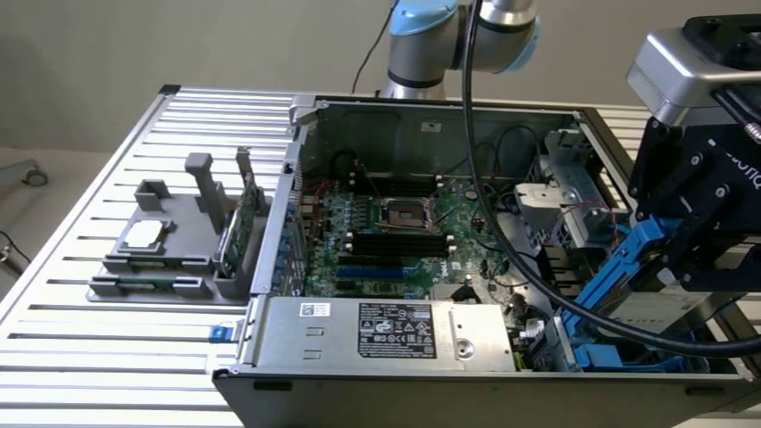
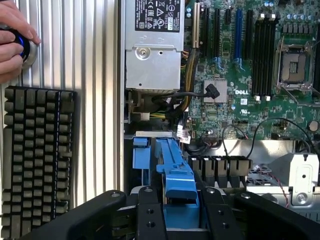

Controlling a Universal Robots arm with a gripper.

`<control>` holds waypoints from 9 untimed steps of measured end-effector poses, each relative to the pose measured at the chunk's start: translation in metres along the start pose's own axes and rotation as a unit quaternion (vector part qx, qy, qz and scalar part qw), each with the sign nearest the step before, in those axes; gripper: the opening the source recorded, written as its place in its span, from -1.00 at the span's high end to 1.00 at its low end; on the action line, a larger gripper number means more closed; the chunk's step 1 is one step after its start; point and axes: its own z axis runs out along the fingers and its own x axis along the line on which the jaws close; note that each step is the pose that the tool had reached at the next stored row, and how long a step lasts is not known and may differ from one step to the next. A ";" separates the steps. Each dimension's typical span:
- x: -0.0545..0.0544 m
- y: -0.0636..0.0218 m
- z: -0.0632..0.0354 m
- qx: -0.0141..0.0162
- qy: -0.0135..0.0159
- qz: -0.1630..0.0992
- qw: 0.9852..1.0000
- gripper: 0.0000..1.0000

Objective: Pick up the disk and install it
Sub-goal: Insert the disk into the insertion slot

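Right now your gripper (image 1: 672, 267) is pinched onto the disk (image 1: 654, 308), its fingers (image 2: 150, 220) pressed against the blue carrier from both sides. You see it at about four o'clock in the exterior view.

The disk hangs tilted. Its long axis runs from roughly one o'clock down to seven o'clock, and the low end dips toward the blue-railed drive bay (image 1: 591, 352) in the near corner of the computer case (image 1: 476, 397). So the bay lies at about seven o'clock from the gripper, close by. You cannot tell whether the disk's low end touches the rails.

Room looks tight. The power supply (image 1: 393, 330) sits just beside the bay at nine o'clock, and the case's side wall closes it in at three o'clock. A thick black cable (image 1: 523, 267) loops across in front of the disk. Outside the case, a person's hand (image 2: 14, 42) rests on a round button near a keyboard (image 2: 35, 160).
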 end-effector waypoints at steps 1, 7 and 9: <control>0.000 0.0000 0.0001 0.000 0.000 0.000 1.000 0.34; 0.000 0.0000 0.0000 0.000 0.000 -0.001 1.000 -0.16; 0.000 0.0001 0.0000 -0.001 0.000 -0.002 1.000 -0.28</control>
